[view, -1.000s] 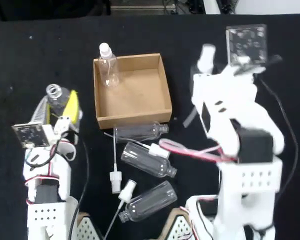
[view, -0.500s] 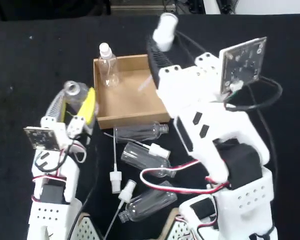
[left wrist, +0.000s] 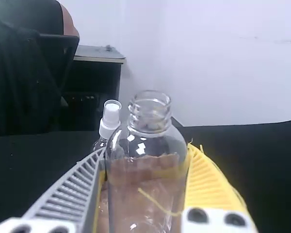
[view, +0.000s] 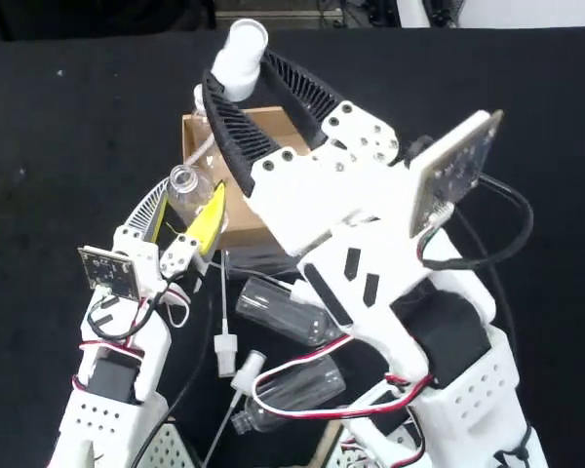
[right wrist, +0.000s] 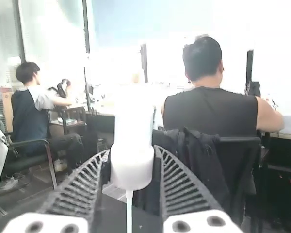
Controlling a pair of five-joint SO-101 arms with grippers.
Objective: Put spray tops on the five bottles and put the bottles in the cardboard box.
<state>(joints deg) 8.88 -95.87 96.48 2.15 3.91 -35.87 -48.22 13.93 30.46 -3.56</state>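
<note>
From above: grips an uncapped bottle upright in the left gripper, jaws clamped on its body, at the near-left corner of the cardboard box. Pinches a spray top between the jaws of the right gripper, beyond the bottle's open mouth, over the box's far edge

Left wrist: looks along the clamped bottle, neck up, with a capped bottle just behind

Right wrist: shows the spray top squeezed tight, dip tube hanging straight down

Likely calls for bringing tube over mouth, both axes vertical
</note>
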